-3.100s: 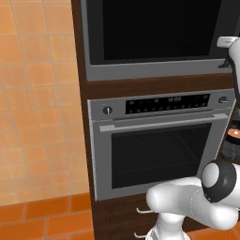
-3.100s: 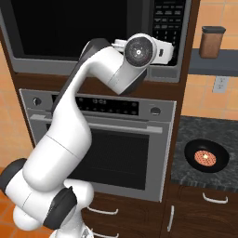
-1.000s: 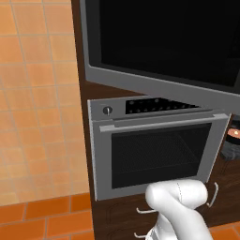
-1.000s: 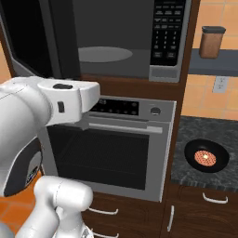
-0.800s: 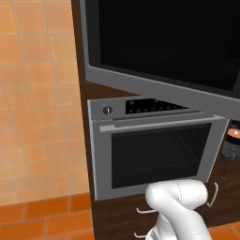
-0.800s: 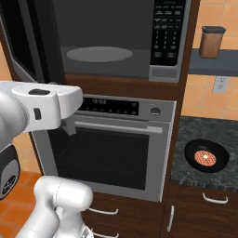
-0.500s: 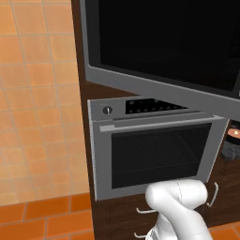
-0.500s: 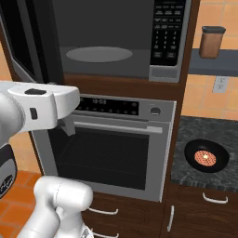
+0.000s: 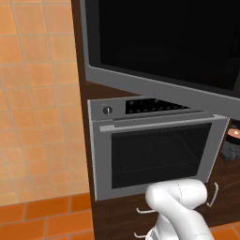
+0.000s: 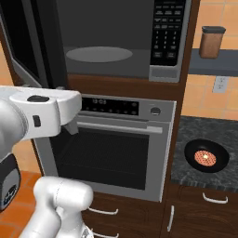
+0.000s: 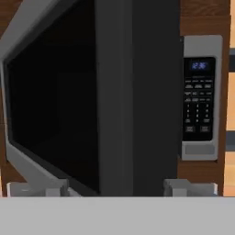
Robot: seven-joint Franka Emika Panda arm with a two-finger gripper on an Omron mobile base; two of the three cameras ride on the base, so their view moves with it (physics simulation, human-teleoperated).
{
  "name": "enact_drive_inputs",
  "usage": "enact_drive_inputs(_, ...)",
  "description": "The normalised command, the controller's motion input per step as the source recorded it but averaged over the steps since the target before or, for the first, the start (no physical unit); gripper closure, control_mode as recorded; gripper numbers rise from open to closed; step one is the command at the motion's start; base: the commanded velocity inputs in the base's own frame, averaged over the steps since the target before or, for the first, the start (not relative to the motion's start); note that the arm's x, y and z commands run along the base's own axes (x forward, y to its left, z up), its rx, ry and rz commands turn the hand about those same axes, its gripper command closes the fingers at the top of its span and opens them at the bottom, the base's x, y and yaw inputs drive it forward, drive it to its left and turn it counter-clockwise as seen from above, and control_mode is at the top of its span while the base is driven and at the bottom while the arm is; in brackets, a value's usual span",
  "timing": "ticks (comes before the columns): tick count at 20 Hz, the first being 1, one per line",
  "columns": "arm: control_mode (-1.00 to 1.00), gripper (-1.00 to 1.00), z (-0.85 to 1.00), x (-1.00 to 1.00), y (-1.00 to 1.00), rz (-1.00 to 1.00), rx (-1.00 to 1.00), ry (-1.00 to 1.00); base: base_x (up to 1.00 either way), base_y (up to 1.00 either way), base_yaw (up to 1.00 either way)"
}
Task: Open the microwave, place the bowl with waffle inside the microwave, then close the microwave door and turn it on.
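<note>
The microwave sits in the dark wood cabinet, directly above the steel oven. The microwave door is swung wide open to the left of the microwave, so the cavity is free from the front. Inside the cavity lies a flat grey turntable on the floor, with open space above it. At the right of the cavity stands the keypad panel with its small display. In the left base view the open door's steel lower edge runs slanting down over the top of the oven. In the hand view the door's edge stands upright in the middle, with its black glass at the left and the keypad panel at the right.

The bowl is small, round, shallow and black. It rests on the dark speckled counter, to the lower right of the microwave and well apart from it. The waffle lies inside the bowl, an orange-brown disc with a pale dab at the centre.

The white arm reaches across in front of the oven, below the open door. The gripper shows two tips far from each other at the bottom of the hand view, so it is spread wide and holds nothing.

On a shelf to the right of the microwave stands a brown canister.
</note>
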Motion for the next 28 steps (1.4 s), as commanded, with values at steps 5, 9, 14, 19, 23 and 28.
enact_drive_inputs(5,-1.0,-1.0,0.0,-0.76,-0.98,0.22,0.09,0.0,0.0,0.0,0.0)
enact_drive_inputs(9,-1.0,-1.0,0.0,0.17,-0.82,0.41,0.15,0.0,0.0,0.0,0.0)
enact_drive_inputs(14,-1.0,-1.0,-0.01,0.79,-0.16,0.46,0.13,0.05,0.0,0.0,0.0)
enact_drive_inputs(19,-1.0,-1.0,-0.14,0.74,0.14,0.43,0.06,-0.01,0.0,0.0,0.0)
enact_drive_inputs(23,-1.0,-1.0,-0.31,0.39,0.17,0.41,0.01,-0.12,0.0,0.0,0.0)
enact_drive_inputs(28,-1.0,-1.0,-0.2,0.21,0.19,0.16,0.0,-0.09,0.0,0.0,0.0)
